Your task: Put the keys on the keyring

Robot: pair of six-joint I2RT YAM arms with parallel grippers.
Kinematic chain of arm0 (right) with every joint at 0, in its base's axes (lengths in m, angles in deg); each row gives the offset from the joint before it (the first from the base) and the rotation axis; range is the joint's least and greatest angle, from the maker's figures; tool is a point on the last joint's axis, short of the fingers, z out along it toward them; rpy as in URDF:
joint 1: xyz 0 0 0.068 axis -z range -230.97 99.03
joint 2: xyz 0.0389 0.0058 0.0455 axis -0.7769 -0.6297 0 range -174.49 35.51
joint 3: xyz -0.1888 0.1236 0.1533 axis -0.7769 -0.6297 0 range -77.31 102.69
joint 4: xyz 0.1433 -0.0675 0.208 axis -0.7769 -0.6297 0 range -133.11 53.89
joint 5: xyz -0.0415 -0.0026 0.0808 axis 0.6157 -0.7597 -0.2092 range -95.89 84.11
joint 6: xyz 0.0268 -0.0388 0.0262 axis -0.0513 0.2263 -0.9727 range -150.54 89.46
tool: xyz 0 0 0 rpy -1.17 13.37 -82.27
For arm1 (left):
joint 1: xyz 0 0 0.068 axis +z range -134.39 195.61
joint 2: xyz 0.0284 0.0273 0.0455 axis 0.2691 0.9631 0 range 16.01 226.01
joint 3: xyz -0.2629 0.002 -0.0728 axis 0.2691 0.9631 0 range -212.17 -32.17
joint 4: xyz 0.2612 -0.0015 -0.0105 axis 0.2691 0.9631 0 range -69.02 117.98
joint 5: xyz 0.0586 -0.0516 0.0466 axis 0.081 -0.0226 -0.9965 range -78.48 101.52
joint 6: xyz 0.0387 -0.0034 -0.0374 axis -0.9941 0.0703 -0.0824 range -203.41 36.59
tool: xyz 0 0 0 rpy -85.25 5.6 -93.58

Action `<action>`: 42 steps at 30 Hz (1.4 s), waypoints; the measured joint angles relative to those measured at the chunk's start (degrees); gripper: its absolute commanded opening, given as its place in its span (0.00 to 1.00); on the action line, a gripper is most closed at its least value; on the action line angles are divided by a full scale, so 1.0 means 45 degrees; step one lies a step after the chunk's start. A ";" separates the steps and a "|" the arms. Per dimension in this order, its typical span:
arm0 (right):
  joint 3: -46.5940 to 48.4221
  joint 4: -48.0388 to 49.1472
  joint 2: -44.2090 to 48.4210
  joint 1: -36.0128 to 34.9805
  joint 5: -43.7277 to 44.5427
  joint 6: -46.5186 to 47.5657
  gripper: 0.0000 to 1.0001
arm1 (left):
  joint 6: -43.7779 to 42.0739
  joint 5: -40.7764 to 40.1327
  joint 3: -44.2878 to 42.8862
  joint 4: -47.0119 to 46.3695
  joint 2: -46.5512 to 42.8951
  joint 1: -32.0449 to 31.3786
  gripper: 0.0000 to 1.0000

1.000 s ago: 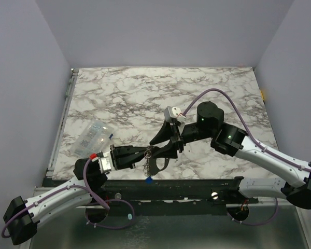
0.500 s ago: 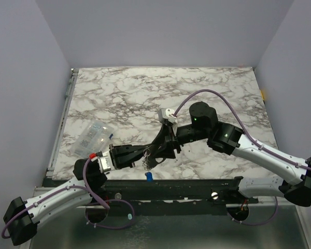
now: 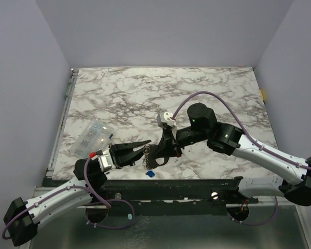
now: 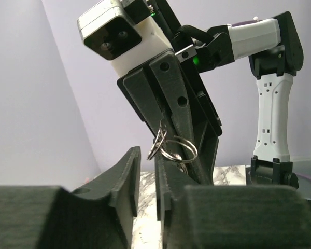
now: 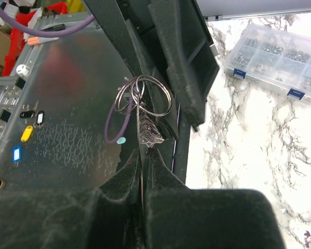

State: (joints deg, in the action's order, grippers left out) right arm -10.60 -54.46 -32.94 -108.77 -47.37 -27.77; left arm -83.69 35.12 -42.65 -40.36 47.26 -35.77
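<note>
The silvery keyring (image 3: 149,154) with its beaded chain hangs over the table's front edge between my two grippers. My right gripper (image 3: 154,155) is shut on it: in the right wrist view the rings (image 5: 145,98) and bunched chain (image 5: 148,133) sit just past its closed fingertips (image 5: 143,155). My left gripper (image 3: 144,148) stands open beside it, a gap between its fingers (image 4: 147,174), with the keyring (image 4: 172,148) just beyond them. A small blue key (image 3: 150,174) shows below the chain; I cannot tell whether it hangs or lies there. A mint green piece (image 3: 130,215) lies on the metal shelf.
A clear plastic container with blue marks (image 3: 93,136) lies on the marble table (image 3: 217,88) at the left; the right wrist view shows its compartments (image 5: 272,57). A black rail (image 3: 197,187) and a metal shelf (image 3: 197,228) run below the front edge. Lilac walls enclose the table.
My right gripper has shut on the keyring. My left gripper, shut on the keyring before, has opened. The blue key has shifted slightly up.
</note>
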 measured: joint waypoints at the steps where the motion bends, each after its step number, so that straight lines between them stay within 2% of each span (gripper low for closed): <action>1: 0.0000 -0.0044 0.0039 0.0000 -0.0005 0.0034 0.01 | 0.0000 -0.0015 0.0005 0.0010 -0.0005 0.0000 0.31; 7: 0.0418 -0.0971 0.0165 0.0000 0.0000 0.0355 0.01 | -0.0335 -0.0112 0.0078 0.0262 -0.0500 0.0000 0.45; 13: 0.1073 -0.2390 0.0165 0.0000 0.0306 0.0719 0.01 | -0.1010 -0.0112 0.0121 0.1418 -0.1593 -0.0005 0.53; 20: 0.1579 -0.4313 0.0151 0.0058 0.1860 0.1035 0.01 | -0.1967 0.0141 -0.0486 0.4522 -0.2837 -0.0044 0.53; 25: 0.1957 -0.5557 0.0126 0.0063 0.3050 0.1166 0.01 | -0.2341 0.0136 -0.2472 0.7966 -0.2880 -0.0053 0.51; 29: 0.2016 -0.6193 0.0117 0.0097 0.3633 0.1214 0.01 | -0.2448 0.0180 -0.3687 0.9554 -0.2637 -0.0053 0.48; 35: 0.2186 -0.6800 -0.0155 0.0097 0.4017 0.1297 0.01 | -0.2283 0.0665 -0.4949 1.1094 -0.0559 -0.0053 0.46; 42: 0.2263 -0.7014 -0.0204 0.0083 0.4138 0.1302 0.01 | -0.2239 0.0738 -0.5523 1.2060 0.1054 -0.0053 0.40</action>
State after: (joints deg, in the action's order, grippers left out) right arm -0.41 -86.02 -33.86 -108.40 -28.74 -21.91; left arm -93.76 38.44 -67.50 13.91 52.00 -36.01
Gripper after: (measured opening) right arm 0.024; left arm 0.426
